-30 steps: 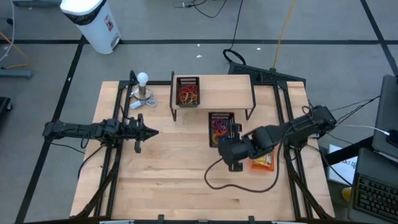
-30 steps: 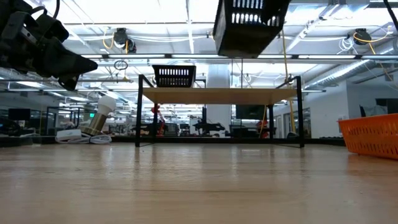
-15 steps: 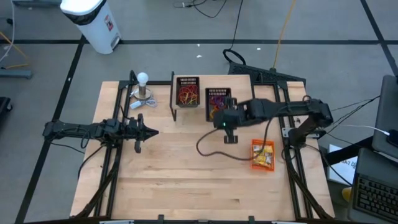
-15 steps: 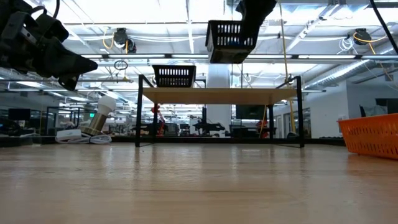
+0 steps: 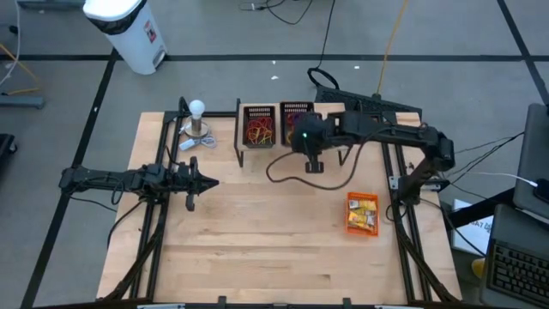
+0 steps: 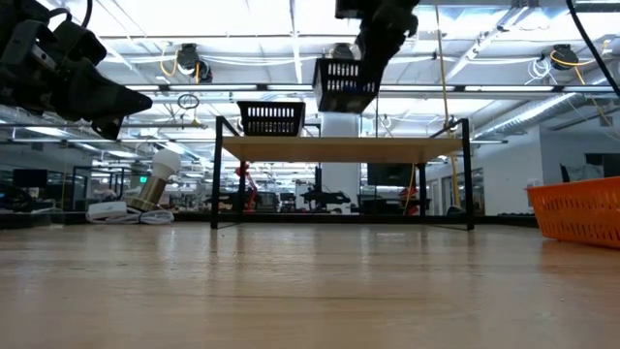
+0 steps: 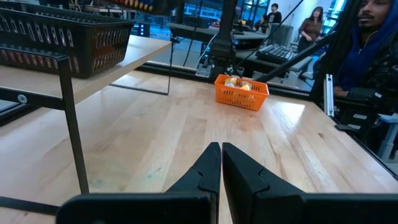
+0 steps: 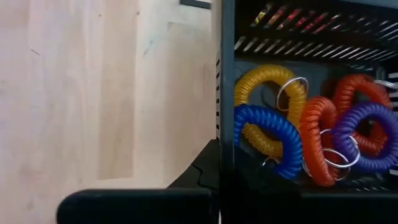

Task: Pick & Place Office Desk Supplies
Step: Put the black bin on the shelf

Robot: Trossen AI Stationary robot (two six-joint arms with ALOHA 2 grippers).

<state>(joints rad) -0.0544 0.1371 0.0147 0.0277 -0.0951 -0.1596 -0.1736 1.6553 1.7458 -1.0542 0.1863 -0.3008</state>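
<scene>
Basket (image 6: 346, 84) of coiled wrist bands (image 8: 292, 134), airborne.
Right end effector (image 8: 219, 163) clamps its rim above shelf (image 5: 330, 120); left end effector (image 7: 221, 163) closed, empty.

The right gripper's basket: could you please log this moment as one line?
right gripper: shut on black basket rim, held above shelf | left gripper: shut, waiting

orange basket (image 5: 361, 214) contents perhaps packets, too small

We count two black baskets (image 5: 258, 125) (image 5: 296, 116) of coloured coil bands, one orange basket (image 5: 362, 214), one raised shelf (image 5: 330, 120), one white light bulb, and two arms.
</scene>
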